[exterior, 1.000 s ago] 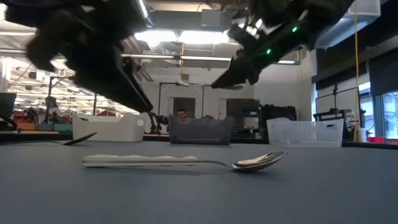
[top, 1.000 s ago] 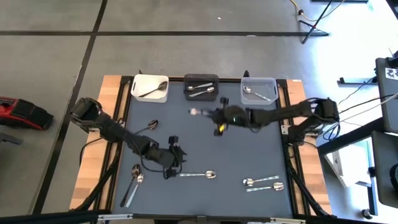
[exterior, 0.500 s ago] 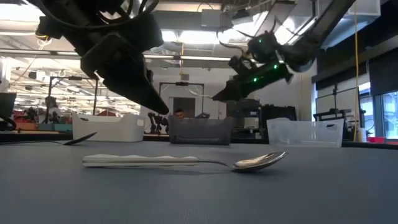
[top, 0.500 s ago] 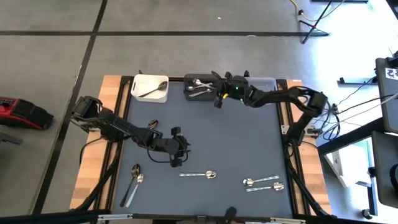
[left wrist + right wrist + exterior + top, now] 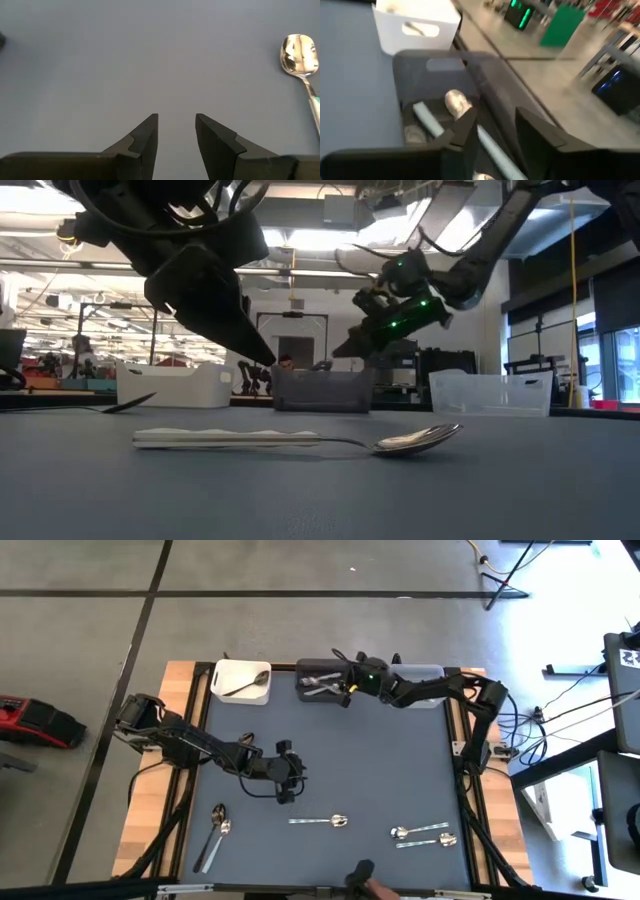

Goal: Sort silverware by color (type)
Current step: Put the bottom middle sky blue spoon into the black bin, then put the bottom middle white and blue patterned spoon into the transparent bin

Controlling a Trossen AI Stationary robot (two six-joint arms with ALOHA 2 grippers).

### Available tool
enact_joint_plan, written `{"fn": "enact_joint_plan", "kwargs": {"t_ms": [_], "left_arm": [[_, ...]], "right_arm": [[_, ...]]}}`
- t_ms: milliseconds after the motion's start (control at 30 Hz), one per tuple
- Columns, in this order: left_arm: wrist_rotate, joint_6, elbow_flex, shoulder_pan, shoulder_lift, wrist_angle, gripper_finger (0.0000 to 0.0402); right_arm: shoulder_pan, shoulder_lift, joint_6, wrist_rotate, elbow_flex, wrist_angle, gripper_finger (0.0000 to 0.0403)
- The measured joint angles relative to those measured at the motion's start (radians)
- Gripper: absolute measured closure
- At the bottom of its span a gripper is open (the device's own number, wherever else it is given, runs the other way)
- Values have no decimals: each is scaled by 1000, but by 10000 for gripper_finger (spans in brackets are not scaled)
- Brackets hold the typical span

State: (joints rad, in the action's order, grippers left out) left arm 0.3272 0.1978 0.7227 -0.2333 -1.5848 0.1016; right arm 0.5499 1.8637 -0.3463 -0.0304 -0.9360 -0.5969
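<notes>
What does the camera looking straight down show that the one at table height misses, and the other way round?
Only the high view shows the spoons inside the white bin and the black bin, plus the spoon pair near the left table edge and the pair at right. Only the low view shows the room behind: ceiling lights, shelves, a person's head beyond the black bin. Both show the lone spoon mid-table, the left end effector above the mat, and the right end effector over the black bin.

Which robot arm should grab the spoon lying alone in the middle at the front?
Probably the left. Its open gripper hovers just beside that spoon, while the right gripper is far off over the black bin.
</notes>
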Motion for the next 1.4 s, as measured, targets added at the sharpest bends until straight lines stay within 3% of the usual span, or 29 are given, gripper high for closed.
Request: {"fn": "enact_joint_plan", "kwargs": {"t_ms": [200,400,667,900,1167,1400], "left_arm": [[-41,0,0,0,0,9,276],[-127,30,0,-5,-1,18,276],[-165,62,21,-78,-63,78,276],[-152,95,83,-164,-117,64,276],[16,241,102,-277,-101,35,276],[157,388,101,-347,-104,40,276]], "right_arm": [[-22,-65,6,-67,-63,286,219],[-147,-158,32,-173,-25,420,218],[-392,-182,93,-72,91,357,236],[-617,-167,203,-77,171,188,239],[-835,-57,271,14,163,38,239],[-924,42,363,54,130,12,240]]}}
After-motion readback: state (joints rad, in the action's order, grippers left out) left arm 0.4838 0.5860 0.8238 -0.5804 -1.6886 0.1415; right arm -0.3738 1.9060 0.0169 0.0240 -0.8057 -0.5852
